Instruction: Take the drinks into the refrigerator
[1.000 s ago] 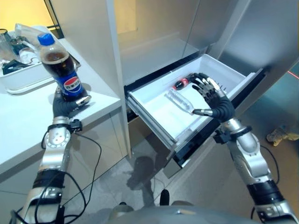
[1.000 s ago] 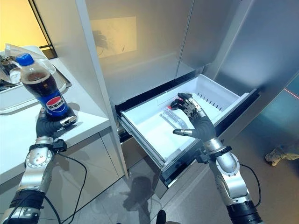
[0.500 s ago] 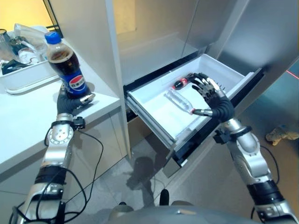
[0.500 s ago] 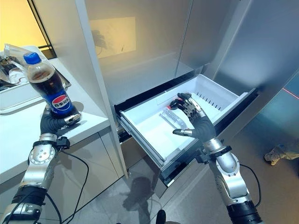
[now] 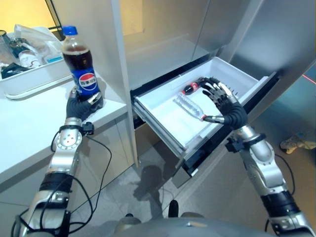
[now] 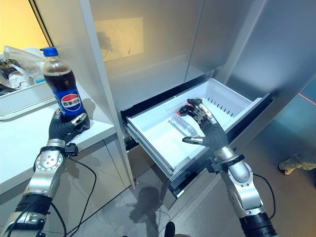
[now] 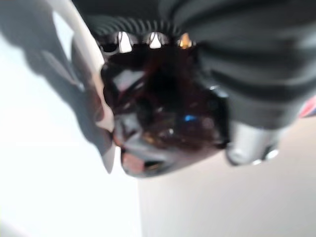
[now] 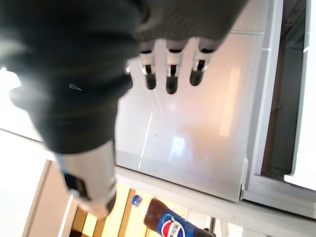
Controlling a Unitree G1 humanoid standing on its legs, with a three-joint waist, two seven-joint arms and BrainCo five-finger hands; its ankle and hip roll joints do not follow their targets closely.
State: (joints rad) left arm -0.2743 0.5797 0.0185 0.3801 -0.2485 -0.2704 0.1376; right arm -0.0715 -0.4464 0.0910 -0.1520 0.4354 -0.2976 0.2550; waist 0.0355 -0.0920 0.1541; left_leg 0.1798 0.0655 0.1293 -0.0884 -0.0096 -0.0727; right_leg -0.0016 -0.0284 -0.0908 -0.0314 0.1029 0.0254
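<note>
Closest to the robot, on its left side, the left hand is curled around the base of one cola bottle with a blue cap and blue label, holding it upright above the front edge of the white tabletop. From the left wrist view the bottle's dark underside sits against the palm with fingertips wrapped over it; whether the base touches the tabletop cannot be told.

On the robot's right, the right hand hangs over the open white drawer of the refrigerator, fingers spread and relaxed, grasping nothing. Its own wrist view shows straight fingers against the pale cabinet face, with the cola bottle small in the distance.

Inside the drawer lie two drinks: one clear water bottle on its side just beside the right hand, and past it one small dark bottle with a red label, partly covered by the fingers, so only its cap end is plain. The drawer's far wall has a row of slots, partly hidden by the hand.

Farther back on the tabletop stands one white tray holding a crumpled clear bag and other items too jumbled and cut off by the picture's edge to identify or count.
</note>
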